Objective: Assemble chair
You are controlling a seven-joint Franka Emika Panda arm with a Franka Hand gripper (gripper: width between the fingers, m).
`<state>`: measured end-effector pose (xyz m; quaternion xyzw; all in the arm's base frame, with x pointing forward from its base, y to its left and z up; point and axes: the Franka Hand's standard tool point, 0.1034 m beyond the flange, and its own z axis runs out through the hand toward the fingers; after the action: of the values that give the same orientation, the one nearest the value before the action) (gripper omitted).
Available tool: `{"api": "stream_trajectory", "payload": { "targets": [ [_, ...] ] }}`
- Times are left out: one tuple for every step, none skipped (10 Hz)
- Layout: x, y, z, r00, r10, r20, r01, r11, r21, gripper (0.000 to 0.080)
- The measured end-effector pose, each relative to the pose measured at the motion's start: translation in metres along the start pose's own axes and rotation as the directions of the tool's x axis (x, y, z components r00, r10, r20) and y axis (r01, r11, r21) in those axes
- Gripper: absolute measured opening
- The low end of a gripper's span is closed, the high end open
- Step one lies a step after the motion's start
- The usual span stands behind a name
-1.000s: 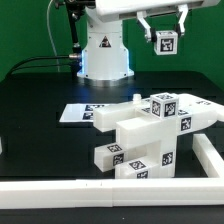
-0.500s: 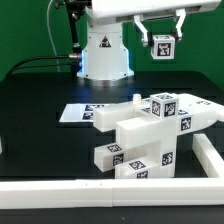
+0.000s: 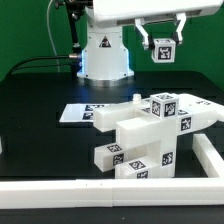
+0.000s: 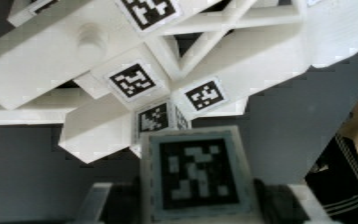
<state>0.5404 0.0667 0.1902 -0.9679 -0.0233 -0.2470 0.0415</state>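
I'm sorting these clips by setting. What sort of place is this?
Most likely a robotics lab test bench: a robot arm's base stands on a black table before a green backdrop, and the white chair pieces carry printed square tracking tags.

claw (image 3: 163, 40) aloft gripping tagged cube (image 3: 164, 49) | chair assembly (image 3: 150, 130) on table (image 3: 40, 90)

Bright overhead light, glare on white plastic; wrist view blurred.
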Motion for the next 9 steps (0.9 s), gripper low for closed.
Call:
{"api": "stream_trajectory", "payload": {
  "targets": [
    [0.005, 0.004, -0.002, 1.000, -0.023, -0.003, 0.023, 1.000, -0.001, 0.0284],
    [0.003, 0.005, 0.000, 1.000, -0.015, -0.001, 0.015, 1.000, -0.003, 0.0284],
    [0.002, 0.005, 0.001, 1.000, -0.015, 0.002, 0.015, 1.000, -0.004, 0.0284],
    [0.001, 0.006, 0.001, 1.000, -0.014, 0.003, 0.014, 1.000, -0.004, 0.0284],
    [0.001, 0.006, 0.002, 1.000, -0.014, 0.005, 0.014, 1.000, -0.005, 0.0284],
    [-0.001, 0.010, 0.001, 0.998, -0.053, 0.045, 0.052, 0.999, 0.014, 0.0284],
    [0.007, 0.036, -0.012, 0.991, -0.103, 0.082, 0.100, 0.994, 0.051, 0.0284],
    [0.015, 0.064, -0.017, 0.990, -0.101, 0.096, 0.096, 0.994, 0.057, 0.0284],
    [0.014, 0.081, -0.017, 0.984, -0.140, 0.114, 0.131, 0.988, 0.076, 0.0284]
  ]
}}
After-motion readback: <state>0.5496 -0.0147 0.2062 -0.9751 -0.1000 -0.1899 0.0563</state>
